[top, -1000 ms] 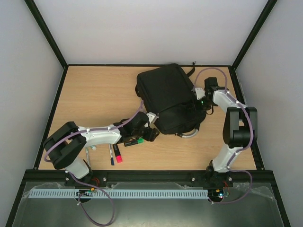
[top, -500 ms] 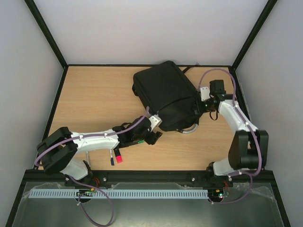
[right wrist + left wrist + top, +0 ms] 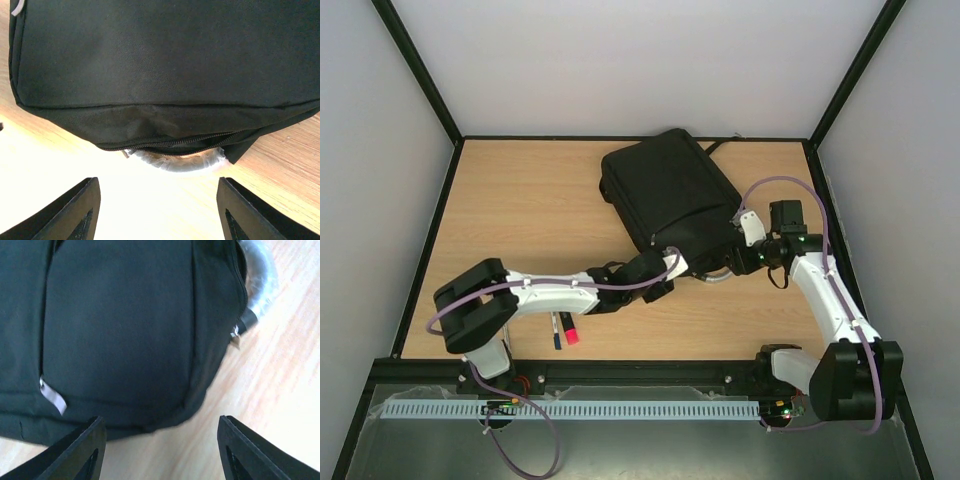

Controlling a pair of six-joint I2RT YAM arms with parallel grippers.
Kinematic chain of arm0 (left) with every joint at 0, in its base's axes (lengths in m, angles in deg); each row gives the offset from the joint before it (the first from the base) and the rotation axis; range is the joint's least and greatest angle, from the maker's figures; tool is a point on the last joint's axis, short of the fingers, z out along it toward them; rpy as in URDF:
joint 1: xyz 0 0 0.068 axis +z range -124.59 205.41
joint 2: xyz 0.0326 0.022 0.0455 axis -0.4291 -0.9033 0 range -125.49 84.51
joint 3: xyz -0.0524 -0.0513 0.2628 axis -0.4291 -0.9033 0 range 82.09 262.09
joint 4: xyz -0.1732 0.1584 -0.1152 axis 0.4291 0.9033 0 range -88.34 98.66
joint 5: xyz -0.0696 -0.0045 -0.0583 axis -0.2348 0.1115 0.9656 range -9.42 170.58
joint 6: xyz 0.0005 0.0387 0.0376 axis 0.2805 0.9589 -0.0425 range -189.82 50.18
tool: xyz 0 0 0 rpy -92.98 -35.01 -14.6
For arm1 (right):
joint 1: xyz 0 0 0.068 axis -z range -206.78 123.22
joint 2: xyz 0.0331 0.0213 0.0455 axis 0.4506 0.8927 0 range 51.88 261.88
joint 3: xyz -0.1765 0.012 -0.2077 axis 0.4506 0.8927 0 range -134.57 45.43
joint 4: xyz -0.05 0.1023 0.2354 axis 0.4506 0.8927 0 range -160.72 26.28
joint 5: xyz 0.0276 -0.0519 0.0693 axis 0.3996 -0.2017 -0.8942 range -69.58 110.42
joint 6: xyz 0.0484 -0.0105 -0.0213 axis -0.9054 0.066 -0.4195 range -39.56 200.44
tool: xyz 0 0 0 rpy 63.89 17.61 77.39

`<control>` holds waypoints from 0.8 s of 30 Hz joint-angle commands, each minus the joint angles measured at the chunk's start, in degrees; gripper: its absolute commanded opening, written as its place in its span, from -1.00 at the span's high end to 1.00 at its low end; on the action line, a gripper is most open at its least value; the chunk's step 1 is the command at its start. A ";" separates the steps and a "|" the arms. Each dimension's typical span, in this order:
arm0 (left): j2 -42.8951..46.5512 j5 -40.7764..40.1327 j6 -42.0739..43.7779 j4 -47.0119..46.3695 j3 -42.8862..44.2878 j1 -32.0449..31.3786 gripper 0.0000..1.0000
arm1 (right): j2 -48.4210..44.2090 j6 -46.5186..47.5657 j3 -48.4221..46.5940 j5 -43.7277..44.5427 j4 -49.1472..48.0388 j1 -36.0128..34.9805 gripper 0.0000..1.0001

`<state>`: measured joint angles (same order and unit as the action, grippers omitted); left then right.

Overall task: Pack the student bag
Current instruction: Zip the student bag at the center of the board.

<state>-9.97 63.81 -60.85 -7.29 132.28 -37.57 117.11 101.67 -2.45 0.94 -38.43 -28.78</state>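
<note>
Two markers (image 3: 568, 330) lie unpacked on the table (image 3: 520, 200); the backpack (image 3: 670, 195) looks zipped; left pincer (image 3: 160, 440) and right pincer (image 3: 157, 200) gape empty beside it.

The left arm lies stretched low toward the right, the left hand (image 3: 666, 271) spread wide. The right arm bends inward, the right hand (image 3: 743, 254) likewise parted; both are empty.
</note>
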 commanded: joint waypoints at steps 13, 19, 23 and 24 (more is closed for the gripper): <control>-5.59 0.67 10.45 1.93 4.98 -0.50 -0.30 | 0.05 1.02 2.36 -2.36 2.54 -0.27 -0.26; -11.85 -8.08 12.27 3.70 8.93 -0.72 -0.16 | 0.35 0.28 2.22 -2.88 2.37 -0.28 -0.25; -15.31 -8.63 11.65 1.94 11.50 -0.16 0.00 | 0.03 -0.01 2.48 -2.49 2.18 -0.29 -0.22; -15.52 -7.78 11.46 1.13 11.65 -0.13 0.08 | 0.00 -0.23 2.52 -2.30 2.10 -0.29 -0.21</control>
<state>-23.59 57.36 -49.38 -4.89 142.14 -38.01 117.25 102.09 -0.57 -0.81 -38.03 -28.78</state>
